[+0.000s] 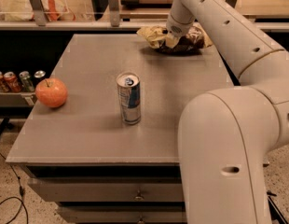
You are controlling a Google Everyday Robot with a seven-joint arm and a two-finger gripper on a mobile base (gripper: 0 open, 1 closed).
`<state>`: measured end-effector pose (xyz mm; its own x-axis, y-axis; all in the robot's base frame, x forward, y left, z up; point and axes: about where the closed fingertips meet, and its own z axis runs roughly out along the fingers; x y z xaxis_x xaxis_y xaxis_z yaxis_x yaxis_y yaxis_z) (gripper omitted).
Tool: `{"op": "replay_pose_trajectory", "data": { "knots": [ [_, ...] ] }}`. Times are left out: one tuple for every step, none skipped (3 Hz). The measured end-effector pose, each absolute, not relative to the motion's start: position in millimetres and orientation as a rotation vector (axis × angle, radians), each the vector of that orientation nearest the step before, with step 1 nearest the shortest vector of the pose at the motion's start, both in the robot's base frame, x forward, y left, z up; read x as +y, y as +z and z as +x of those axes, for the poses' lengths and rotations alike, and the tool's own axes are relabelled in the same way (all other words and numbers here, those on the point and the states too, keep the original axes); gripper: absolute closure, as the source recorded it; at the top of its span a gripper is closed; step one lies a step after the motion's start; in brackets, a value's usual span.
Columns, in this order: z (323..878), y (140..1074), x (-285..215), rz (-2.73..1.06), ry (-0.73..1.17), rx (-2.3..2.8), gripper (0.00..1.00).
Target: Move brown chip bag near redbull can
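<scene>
We see the robot's two-finger gripper [174, 37] at the far edge of a grey rectangular tabletop [88, 134], towards its far right corner. It hangs from a thick cream-white jointed arm [228, 31] that fills the right side of the view. The gripper sits right on top of the crinkled brown chip bag [193, 39] with pale yellow-tan ends. It has just clamped the bag. The bag lies along the far edge, its tan left end sticking out beside the gripper and its dark middle showing to the right.

Well apart from it, near the middle of the table and closer to the front edge, the tall slim blue-and-silver redbull can [129, 98] stands upright, silver top facing up. Near the left edge rests a round red-orange apple [51, 92]. Beyond that edge, lower down, a row of small orange and silver cans [18, 80] sits on a shelf.

We judge the task barely begun. The gripper is at the bag, but the bag is not yet lifted or carried — the whole move across the table towards the can is left to do.
</scene>
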<state>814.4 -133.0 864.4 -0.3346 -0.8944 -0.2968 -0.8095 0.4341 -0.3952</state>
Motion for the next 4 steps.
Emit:
{"op": "replay_pose_trajectory", "data": {
  "knots": [
    [807.2,886.5,-148.2,-1.411,-0.287,2.207,1.00],
    [796.0,914.1,-160.8,-1.406,-0.357,2.191,1.00],
    [777.0,941.9,-165.0,-1.430,-0.427,2.194,1.00],
    [755.7,963.1,-166.0,-1.458,-0.485,2.210,1.00]
  ]
}}
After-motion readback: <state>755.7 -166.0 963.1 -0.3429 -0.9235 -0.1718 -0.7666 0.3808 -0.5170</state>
